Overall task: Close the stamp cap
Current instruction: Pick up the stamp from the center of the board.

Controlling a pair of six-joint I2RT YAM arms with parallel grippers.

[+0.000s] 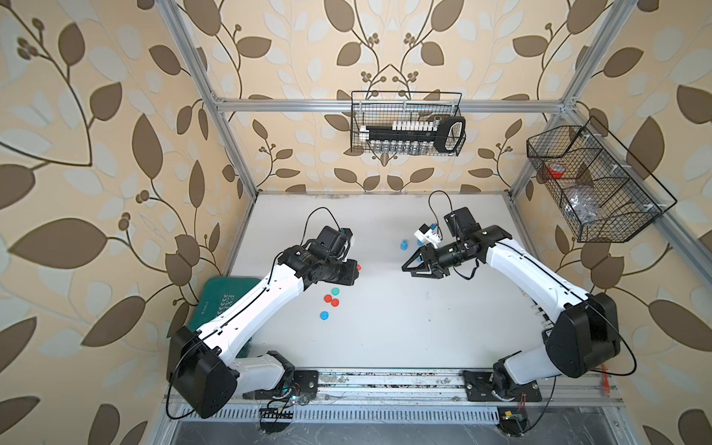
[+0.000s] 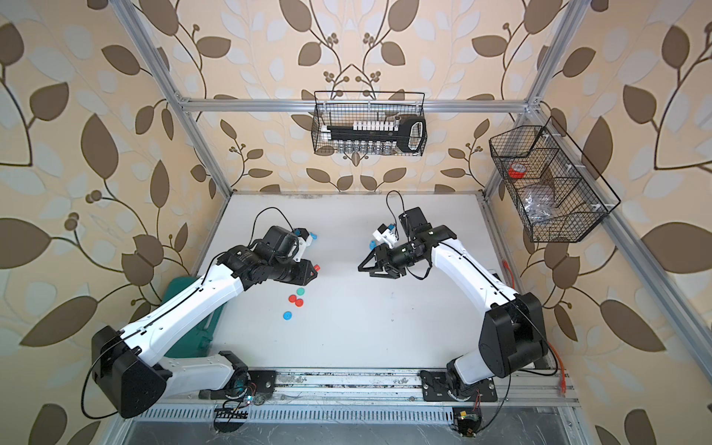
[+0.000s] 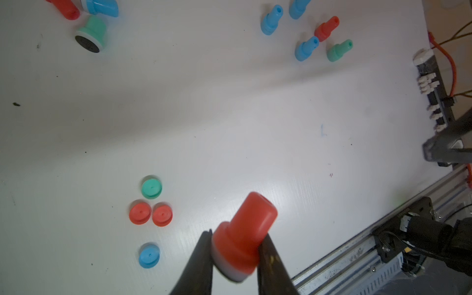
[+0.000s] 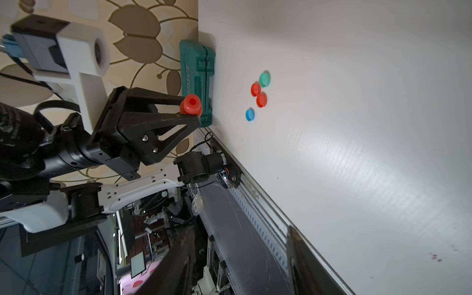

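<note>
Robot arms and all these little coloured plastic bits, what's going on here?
The robot is working on capping toy stamps. Its left gripper is shut on a red stamp, pinched at the base and held above the white table. The right gripper is open and empty, hovering opposite. Four loose caps lie on the table nearby: a green cap, a red cap, a second red cap and a blue cap. None seems to be on the held stamp yet, judging by its bare white rim.

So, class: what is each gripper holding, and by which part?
Left gripper: the red stamp, fingers clamped on its wide base. Right gripper: open, holding nothing.
</note>
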